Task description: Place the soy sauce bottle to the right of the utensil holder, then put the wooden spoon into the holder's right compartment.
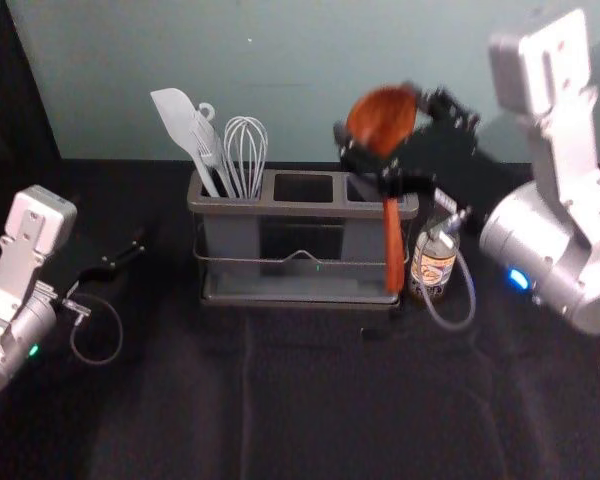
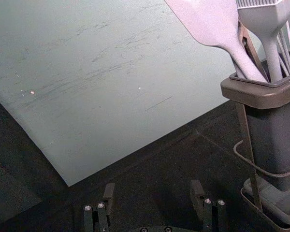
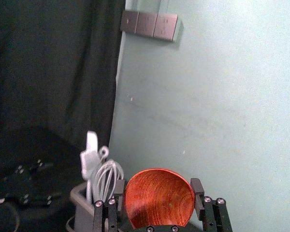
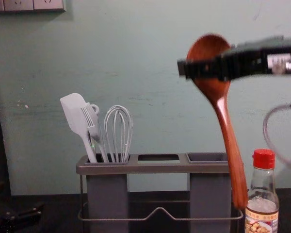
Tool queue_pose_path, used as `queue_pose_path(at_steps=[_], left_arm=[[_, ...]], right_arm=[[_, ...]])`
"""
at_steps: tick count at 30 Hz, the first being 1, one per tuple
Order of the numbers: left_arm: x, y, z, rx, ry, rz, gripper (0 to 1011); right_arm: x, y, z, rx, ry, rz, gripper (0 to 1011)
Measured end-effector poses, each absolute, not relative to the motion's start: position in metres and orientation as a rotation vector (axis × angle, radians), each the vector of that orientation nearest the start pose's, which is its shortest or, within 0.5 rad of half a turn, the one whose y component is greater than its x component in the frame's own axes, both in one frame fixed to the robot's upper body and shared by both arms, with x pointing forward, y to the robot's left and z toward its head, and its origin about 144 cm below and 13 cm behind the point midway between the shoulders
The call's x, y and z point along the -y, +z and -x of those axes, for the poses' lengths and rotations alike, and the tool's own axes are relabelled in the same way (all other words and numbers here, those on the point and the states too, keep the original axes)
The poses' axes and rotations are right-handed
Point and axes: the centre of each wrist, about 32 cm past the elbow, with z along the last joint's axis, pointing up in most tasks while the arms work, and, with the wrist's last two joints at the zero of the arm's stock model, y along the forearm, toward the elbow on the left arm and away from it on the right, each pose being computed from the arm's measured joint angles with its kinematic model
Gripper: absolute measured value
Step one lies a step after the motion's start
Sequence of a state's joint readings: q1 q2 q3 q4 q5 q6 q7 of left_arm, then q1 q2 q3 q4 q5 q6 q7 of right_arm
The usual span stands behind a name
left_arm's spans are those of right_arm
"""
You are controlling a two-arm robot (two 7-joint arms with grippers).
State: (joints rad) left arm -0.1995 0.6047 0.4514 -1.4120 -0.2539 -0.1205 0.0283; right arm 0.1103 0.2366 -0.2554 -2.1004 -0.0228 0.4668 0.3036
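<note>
Pale green wall (image 4: pixel 150 63) stands behind black tablecloth (image 1: pixel 320 400). The right gripper (image 3: pixel 159 191) holds the wooden spoon (image 4: pixel 224 121) by its bowl, handle hanging, its lower end slanting to the robot's right. From that end, the right compartment (image 4: pixel 208 194) of the utensil holder (image 4: pixel 157 168) lies leftward; the handle probably needs raising, straightening and shifting over it. Soy sauce bottle (image 4: pixel 262 216): right of the holder. Left gripper (image 2: pixel 152 191): parked left of it, fingers wide.
</note>
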Motion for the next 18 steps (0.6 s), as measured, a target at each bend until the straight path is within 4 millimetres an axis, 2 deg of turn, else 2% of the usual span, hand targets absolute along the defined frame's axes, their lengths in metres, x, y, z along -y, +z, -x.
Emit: queue_pose_path(at_steps=[6, 13, 18], left_arm=[[-0.310, 1.140, -0.489, 0.285, 1.248, -0.304, 1000], [-0.310, 1.140, -0.489, 0.285, 1.248, -0.304, 1000], [-0.310, 1.140, -0.489, 0.285, 1.248, -0.304, 1000]], right_arm=[[0.191, 1.338, -0.443, 0.337, -1.023, 0.119, 836], [0.193, 1.346, -0.463, 0.367, -1.027, 0.109, 836], [0.195, 1.348, -0.486, 0.382, -1.031, 0.083, 836]])
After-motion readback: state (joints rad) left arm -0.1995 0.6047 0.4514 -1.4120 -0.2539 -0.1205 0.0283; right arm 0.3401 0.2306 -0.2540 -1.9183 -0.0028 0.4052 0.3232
